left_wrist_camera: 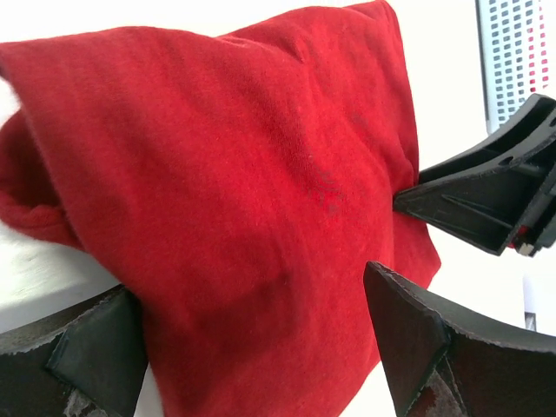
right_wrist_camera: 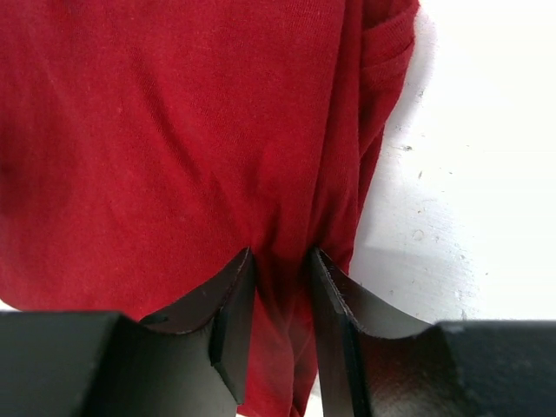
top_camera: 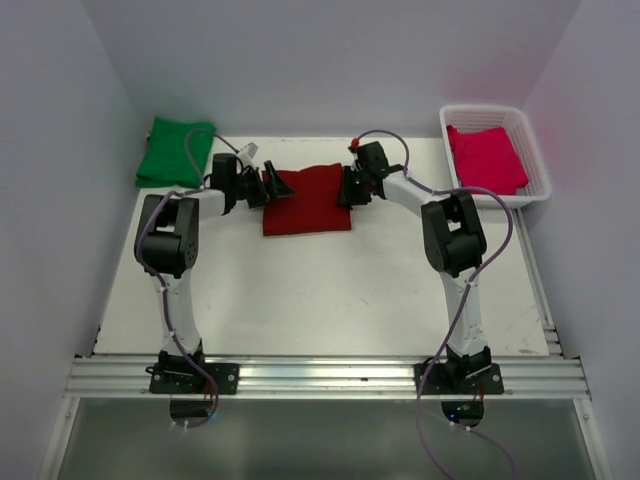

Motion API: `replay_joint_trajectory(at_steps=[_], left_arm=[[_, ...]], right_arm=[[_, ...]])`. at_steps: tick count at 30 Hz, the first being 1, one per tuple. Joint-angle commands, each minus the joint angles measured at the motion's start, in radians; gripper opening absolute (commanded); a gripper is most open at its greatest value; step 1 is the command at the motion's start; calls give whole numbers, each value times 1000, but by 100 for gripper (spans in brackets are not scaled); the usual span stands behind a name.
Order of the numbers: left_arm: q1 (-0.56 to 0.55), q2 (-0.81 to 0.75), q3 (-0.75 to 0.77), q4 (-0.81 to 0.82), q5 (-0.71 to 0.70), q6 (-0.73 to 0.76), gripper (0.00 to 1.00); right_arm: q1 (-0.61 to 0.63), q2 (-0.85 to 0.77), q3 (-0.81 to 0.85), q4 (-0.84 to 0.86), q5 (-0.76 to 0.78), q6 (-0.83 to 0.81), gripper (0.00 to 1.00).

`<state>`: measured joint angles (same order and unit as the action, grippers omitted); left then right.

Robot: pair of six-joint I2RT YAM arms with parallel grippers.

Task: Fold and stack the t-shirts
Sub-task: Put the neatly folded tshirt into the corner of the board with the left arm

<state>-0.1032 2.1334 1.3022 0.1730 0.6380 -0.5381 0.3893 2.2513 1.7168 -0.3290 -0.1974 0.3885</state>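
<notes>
While the folded maroon t-shirt (top_camera: 307,200) lies on the table (top_camera: 300,300) with its long axis running side to side, the right gripper (right_wrist_camera: 280,261) pinches its right edge and the left gripper (left_wrist_camera: 252,287) gapes wide at its left edge, grasping nothing.

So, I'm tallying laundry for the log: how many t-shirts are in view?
3. A green t-shirt lies folded at the far left; a dark red t-shirt lies mid-table; a pinkish-red t-shirt sits in the white basket, far right. Others could be hidden underneath.
</notes>
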Motion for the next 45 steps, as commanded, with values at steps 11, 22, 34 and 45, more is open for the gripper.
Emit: replay_joint_trajectory(at_steps=[11, 22, 34, 45], left_arm=[[-61, 63, 42, -432, -282, 35, 100], [-87, 171, 104, -370, -149, -8, 98], [-113, 200, 85, -212, -18, -62, 0], [-107, -25, -70, 66, 8, -164, 0]], right_arm=[[-6, 10, 4, -25, 24, -3, 31], [-4, 13, 3, -21, 13, -3, 26], [-6, 10, -5, -22, 6, -8, 23], [-7, -85, -69, -2, -7, -39, 27]])
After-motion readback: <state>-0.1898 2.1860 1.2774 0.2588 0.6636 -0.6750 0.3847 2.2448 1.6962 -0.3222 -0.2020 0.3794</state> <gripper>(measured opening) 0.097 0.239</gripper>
